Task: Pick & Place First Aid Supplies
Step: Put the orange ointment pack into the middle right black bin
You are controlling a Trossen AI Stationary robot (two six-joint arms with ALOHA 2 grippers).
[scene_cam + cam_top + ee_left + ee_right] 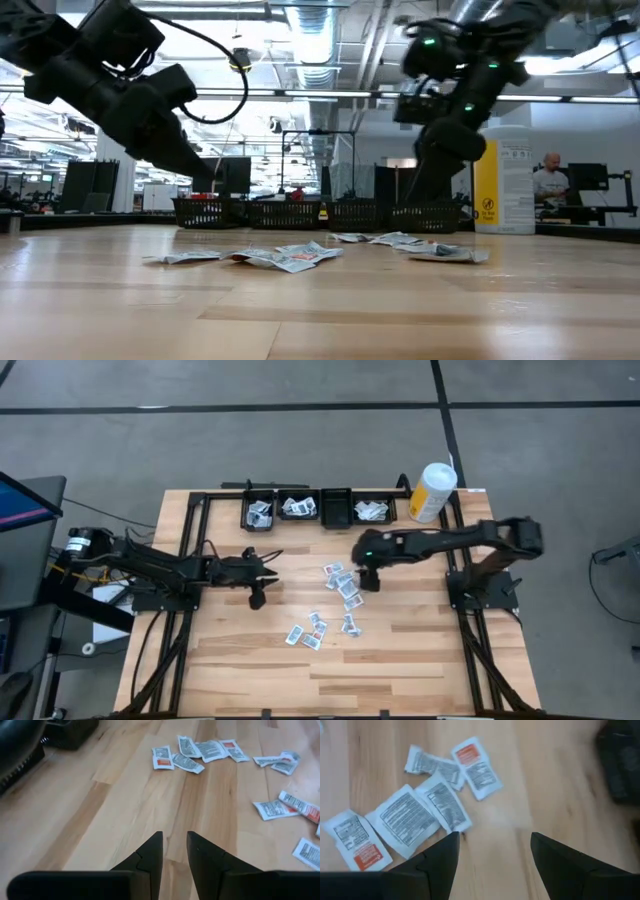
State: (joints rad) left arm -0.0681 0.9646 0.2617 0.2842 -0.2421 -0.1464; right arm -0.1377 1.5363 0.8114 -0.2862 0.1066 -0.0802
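Note:
The first aid supplies, small white packets with grey and orange print, lie flat and scattered on the wooden table (420, 650), one cluster near the middle (341, 584) and another nearer the front (306, 633). My right gripper (494, 837) hovers open above the table just right of the middle cluster (410, 820), with nothing between its fingers. My left gripper (175, 837) is to the left of the packets (197, 750), pointing toward them. It stands open by a narrow gap and holds nothing.
A row of black bins (298, 508) stands along the far edge, some with packets inside. A tall white-and-yellow canister (432, 492) stands at the far right. Black frame rails (185, 530) run along the table's left and right sides. A person (548, 185) sits in the room beyond.

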